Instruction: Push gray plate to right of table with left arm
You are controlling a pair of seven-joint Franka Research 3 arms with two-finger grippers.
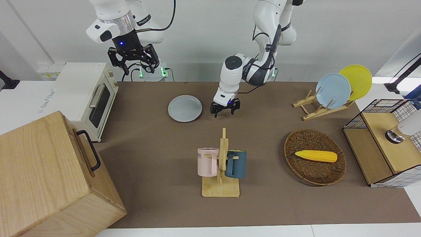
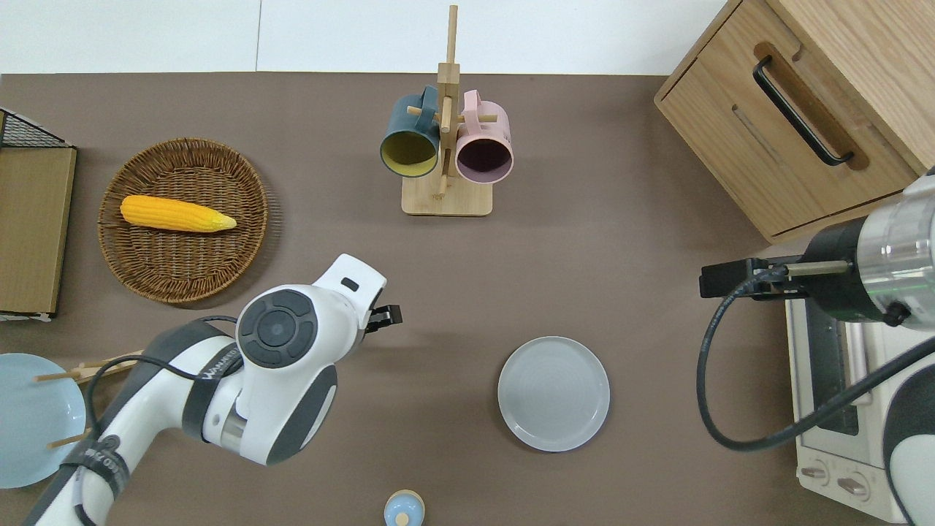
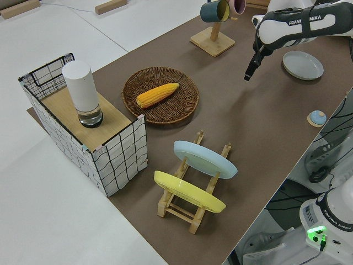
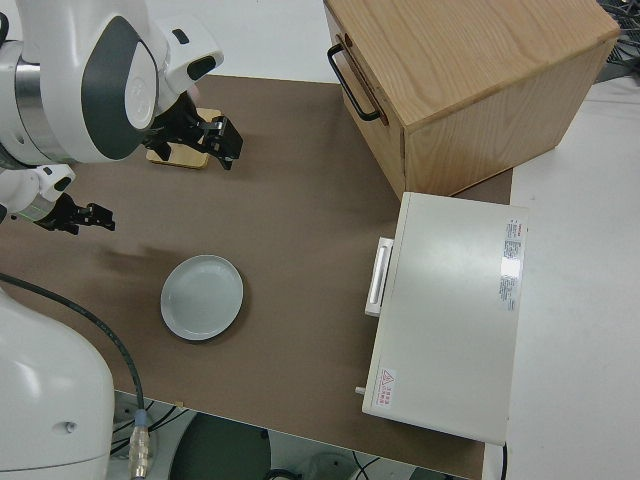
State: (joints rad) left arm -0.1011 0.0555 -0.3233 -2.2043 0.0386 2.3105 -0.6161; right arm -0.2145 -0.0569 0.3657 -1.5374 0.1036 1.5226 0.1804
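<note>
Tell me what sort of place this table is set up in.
Probably a robotics lab staged as a kitchen: two robot arms mounted at a table that carries a toaster oven, a mug tree and a gray plate.

3 plates [image 1: 185,108], 2 mugs [image 1: 208,161], 1 corn cob [image 1: 316,156]

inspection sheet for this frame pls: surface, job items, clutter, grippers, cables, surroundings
Surface: dull brown table top, nothing spilled.
Job's things: round pale gray plate flat on the table, apart from the left gripper.
Clutter: wooden mug tree with pink and teal mugs; wicker basket holding a yellow corn cob; plate rack.
Grippers: left low beside the plate, open; right gripper parked, open.
Cables: black cable at right wrist.
Surroundings: white toaster oven, wooden cabinet.
</note>
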